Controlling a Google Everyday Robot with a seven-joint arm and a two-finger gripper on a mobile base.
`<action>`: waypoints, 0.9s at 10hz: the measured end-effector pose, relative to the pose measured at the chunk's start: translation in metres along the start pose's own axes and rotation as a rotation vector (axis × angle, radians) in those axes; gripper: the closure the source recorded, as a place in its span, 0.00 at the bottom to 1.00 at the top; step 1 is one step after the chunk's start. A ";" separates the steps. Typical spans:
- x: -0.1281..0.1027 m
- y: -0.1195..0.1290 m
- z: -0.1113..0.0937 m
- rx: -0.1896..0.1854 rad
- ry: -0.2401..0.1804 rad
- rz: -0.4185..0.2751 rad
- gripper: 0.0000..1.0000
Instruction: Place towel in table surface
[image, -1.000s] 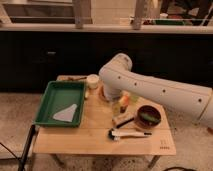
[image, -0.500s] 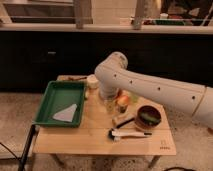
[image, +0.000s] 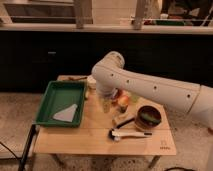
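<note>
A pale grey towel (image: 65, 114) lies folded in the front of the green tray (image: 59, 90) on the left of the wooden table (image: 95, 142). My white arm (image: 150, 87) comes in from the right and bends down over the table's middle. My gripper (image: 104, 101) hangs at its end, just right of the tray's right rim and above the table, a short way from the towel. Its fingertips show below the arm.
A brown bowl (image: 149, 118) with something green in it stands at the right. A white-handled brush (image: 129, 134) lies in front of it. Orange and yellow items (image: 123, 100) crowd the middle to the right of the gripper. A white cup (image: 91, 81) stands at the back. A dark counter runs behind.
My arm has moved slightly left over the table, bringing the gripper a little nearer to the tray's right rim. The towel and the other things have not moved.
</note>
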 end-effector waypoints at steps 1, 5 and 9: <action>-0.001 0.000 0.000 0.003 -0.002 0.004 0.20; -0.012 -0.011 0.005 0.017 0.005 0.003 0.20; -0.022 -0.024 0.013 0.026 -0.014 0.030 0.20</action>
